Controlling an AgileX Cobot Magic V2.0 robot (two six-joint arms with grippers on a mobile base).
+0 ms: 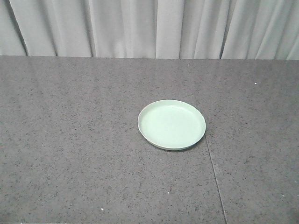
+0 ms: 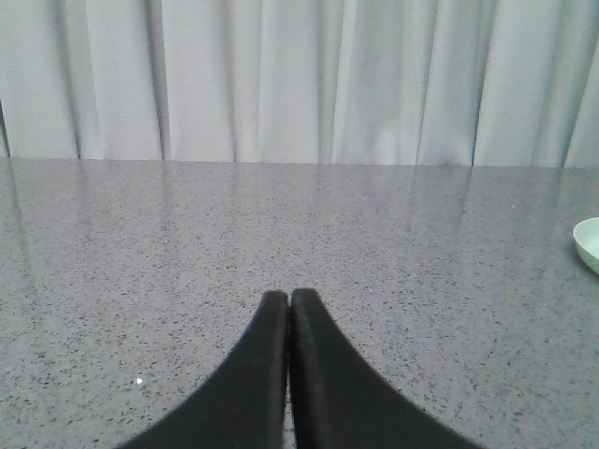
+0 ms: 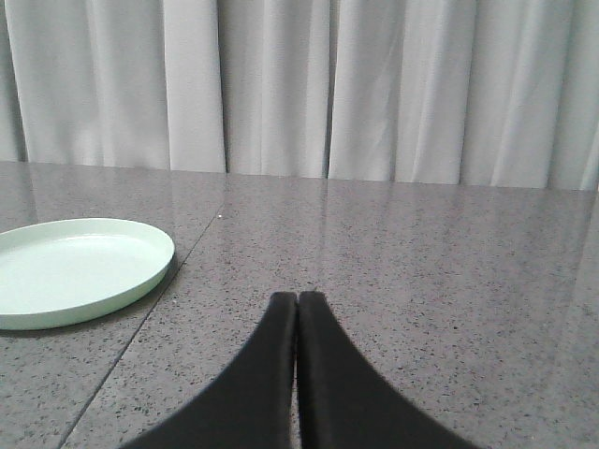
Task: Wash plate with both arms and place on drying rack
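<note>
I see a round, shallow, pale mint-green plate point(image 1: 172, 124) with a low raised rim lying flat on the speckled dark grey stone tabletop point(image 1: 70, 154), just beside a thin seam point(image 1: 215, 177), with pleated white curtains point(image 1: 140, 28) behind. My left gripper point(image 2: 288, 297) has its black fingers pressed together on nothing, the plate well off to its right. My right gripper point(image 3: 297, 299) is likewise closed and empty, the plate near on its left.
</note>
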